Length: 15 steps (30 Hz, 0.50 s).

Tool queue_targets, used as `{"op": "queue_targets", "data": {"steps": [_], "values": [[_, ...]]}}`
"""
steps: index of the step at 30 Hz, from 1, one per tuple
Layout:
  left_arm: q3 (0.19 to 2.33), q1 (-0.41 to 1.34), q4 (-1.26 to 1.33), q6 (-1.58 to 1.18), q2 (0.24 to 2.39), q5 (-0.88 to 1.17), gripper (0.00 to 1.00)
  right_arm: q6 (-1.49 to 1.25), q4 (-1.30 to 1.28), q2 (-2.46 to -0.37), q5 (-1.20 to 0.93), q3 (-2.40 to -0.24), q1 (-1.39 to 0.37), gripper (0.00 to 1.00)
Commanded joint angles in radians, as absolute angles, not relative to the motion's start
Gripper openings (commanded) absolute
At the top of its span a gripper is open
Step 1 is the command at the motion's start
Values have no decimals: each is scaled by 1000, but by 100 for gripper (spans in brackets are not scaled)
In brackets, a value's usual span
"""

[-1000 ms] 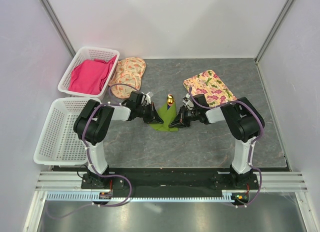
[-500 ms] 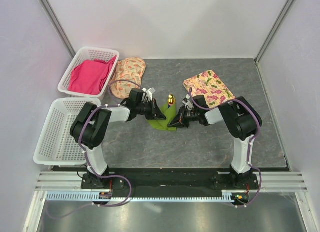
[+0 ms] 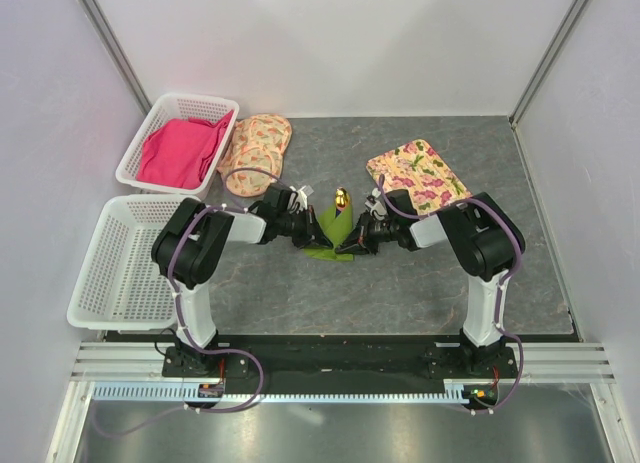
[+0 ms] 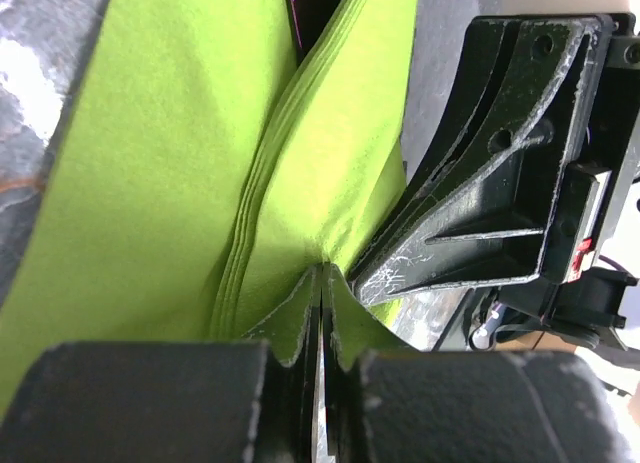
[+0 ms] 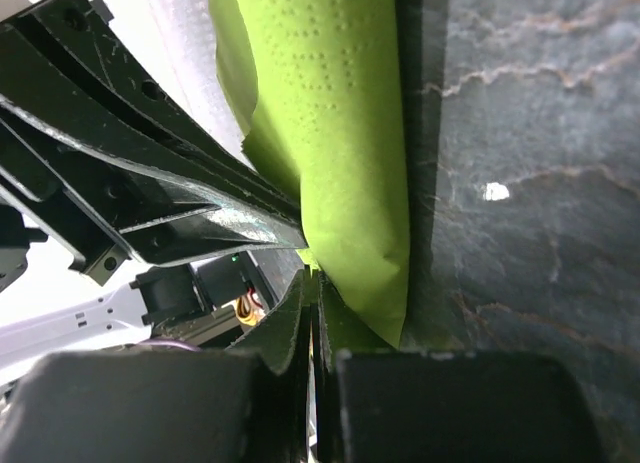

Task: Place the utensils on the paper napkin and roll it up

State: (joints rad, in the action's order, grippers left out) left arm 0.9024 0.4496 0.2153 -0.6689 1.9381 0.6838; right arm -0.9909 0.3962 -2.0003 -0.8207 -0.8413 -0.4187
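Note:
The lime-green paper napkin [image 3: 331,230] lies folded up into a narrow wedge at the table's middle. A shiny yellow-gold utensil end [image 3: 342,197] sticks out of its far end. A dark sliver of utensil [image 4: 303,13] shows inside the fold in the left wrist view. My left gripper [image 3: 311,230] is shut on the napkin's left edge [image 4: 300,313]. My right gripper [image 3: 350,242] is shut on the napkin's right edge [image 5: 320,293]. The two grippers face each other closely, with the napkin [image 5: 330,123] bunched between them.
A floral mat [image 3: 419,173] lies at the back right, another floral mat [image 3: 256,151] at the back left. A white basket [image 3: 163,121] holds a pink cloth [image 3: 182,149]. A second white basket [image 3: 115,268] stands at the left edge.
The left gripper has moved only slightly, and the napkin's wedge looks about the same as before. The right gripper has stayed nearly still.

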Motion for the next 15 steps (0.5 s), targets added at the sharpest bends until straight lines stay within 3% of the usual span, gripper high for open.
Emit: {"op": "queue_targets", "data": {"steps": [1, 5, 15], "values": [[928, 453, 158, -629, 1962, 626, 3, -956, 334, -1927, -776, -890, -417, 4], [940, 454, 156, -611, 1954, 629, 3, -889, 267, -1899, -744, -978, -417, 8], [948, 454, 137, -575, 1931, 621, 3, -770, 45, -1965, -586, -1126, -425, 5]]}}
